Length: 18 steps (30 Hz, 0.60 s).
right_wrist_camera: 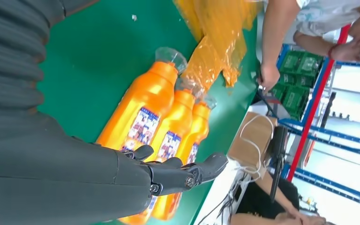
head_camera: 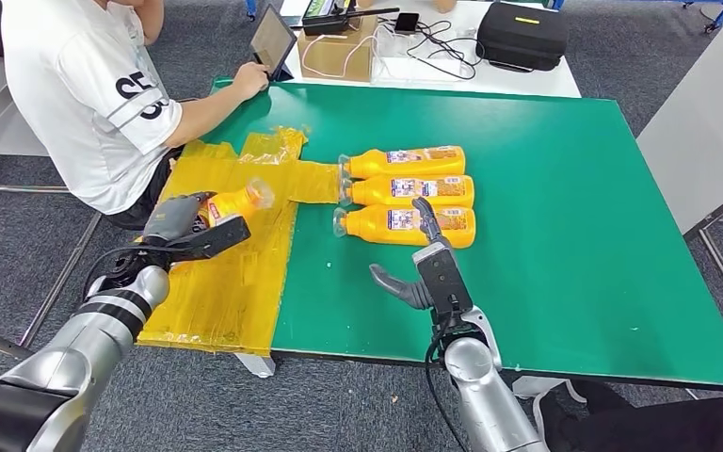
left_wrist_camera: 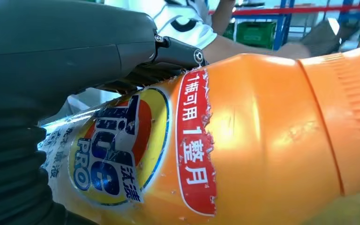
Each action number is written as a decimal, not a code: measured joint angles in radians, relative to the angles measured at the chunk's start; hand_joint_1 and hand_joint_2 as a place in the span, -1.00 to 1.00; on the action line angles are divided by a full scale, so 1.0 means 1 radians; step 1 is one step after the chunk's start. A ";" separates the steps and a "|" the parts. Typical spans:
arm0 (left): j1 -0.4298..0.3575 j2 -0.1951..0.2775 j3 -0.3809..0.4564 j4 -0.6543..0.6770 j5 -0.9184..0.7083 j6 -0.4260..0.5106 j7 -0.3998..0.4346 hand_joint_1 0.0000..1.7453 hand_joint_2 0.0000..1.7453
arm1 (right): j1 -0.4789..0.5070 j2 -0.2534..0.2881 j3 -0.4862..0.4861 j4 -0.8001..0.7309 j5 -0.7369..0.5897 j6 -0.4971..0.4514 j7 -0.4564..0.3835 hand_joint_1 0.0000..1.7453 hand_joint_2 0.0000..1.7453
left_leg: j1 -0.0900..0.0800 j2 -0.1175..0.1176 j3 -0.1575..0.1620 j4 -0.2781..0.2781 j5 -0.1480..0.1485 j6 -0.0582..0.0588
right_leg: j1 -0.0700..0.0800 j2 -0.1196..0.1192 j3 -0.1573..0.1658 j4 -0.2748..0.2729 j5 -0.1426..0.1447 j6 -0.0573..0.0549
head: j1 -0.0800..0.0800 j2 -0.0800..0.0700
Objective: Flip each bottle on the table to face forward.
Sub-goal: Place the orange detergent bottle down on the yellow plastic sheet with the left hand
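Observation:
Three orange bottles lie side by side on the green table (head_camera: 574,188), caps pointing left: the far one (head_camera: 403,161), the middle one (head_camera: 407,190) and the near one (head_camera: 397,225), also seen as a row (right_wrist_camera: 143,117) in the right wrist view. My left hand (head_camera: 186,226) grips a fourth orange bottle (head_camera: 236,201) over the yellow sheet; its front label (left_wrist_camera: 117,150) faces the wrist camera. My right hand (head_camera: 425,268) hovers just in front of the near bottle, fingers apart and holding nothing.
A crinkled yellow plastic sheet (head_camera: 231,273) covers the table's left part. A person in a white shirt (head_camera: 85,89) sits at the far left with a hand on a tablet (head_camera: 271,41). A cardboard box (head_camera: 339,52) and a black case (head_camera: 522,33) stand behind the table.

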 joint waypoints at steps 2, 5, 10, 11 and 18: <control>-0.012 0.012 -0.028 0.017 -0.058 -0.010 0.009 1.00 1.00 | -0.003 0.000 0.006 0.000 -0.001 0.005 0.000 -1.00 1.00 | 0.000 0.000 -0.001 0.000 0.000 0.000 | 0.000 0.000 0.000 0.000 0.000 0.000 | 0.000 0.000; -0.030 0.025 -0.057 0.032 -0.105 -0.024 0.018 1.00 1.00 | -0.008 0.000 0.013 0.000 -0.001 0.013 -0.001 -1.00 1.00 | 0.000 -0.001 -0.001 0.000 0.000 0.000 | 0.000 0.000 -0.001 0.000 0.000 0.000 | 0.000 0.000; -0.056 0.042 -0.090 0.046 -0.157 -0.050 0.017 1.00 1.00 | -0.021 0.001 0.019 0.004 -0.005 0.023 -0.001 -1.00 1.00 | 0.000 -0.001 -0.002 0.000 0.000 0.000 | 0.000 0.000 -0.001 0.000 0.000 0.000 | 0.000 0.000; -0.060 0.046 -0.098 0.049 -0.169 -0.062 0.012 1.00 1.00 | -0.025 0.001 0.020 0.005 -0.006 0.024 0.000 -1.00 1.00 | 0.000 -0.001 -0.002 0.000 0.000 0.000 | 0.000 0.000 -0.001 0.000 0.000 0.000 | 0.000 0.000; -0.101 0.068 -0.173 0.101 -0.224 -0.265 -0.112 -0.94 1.00 | -0.072 0.003 0.047 0.034 -0.014 0.047 0.001 -1.00 1.00 | 0.000 -0.001 -0.002 0.000 0.000 0.000 | 0.000 0.000 -0.002 0.000 0.000 0.000 | 0.000 0.000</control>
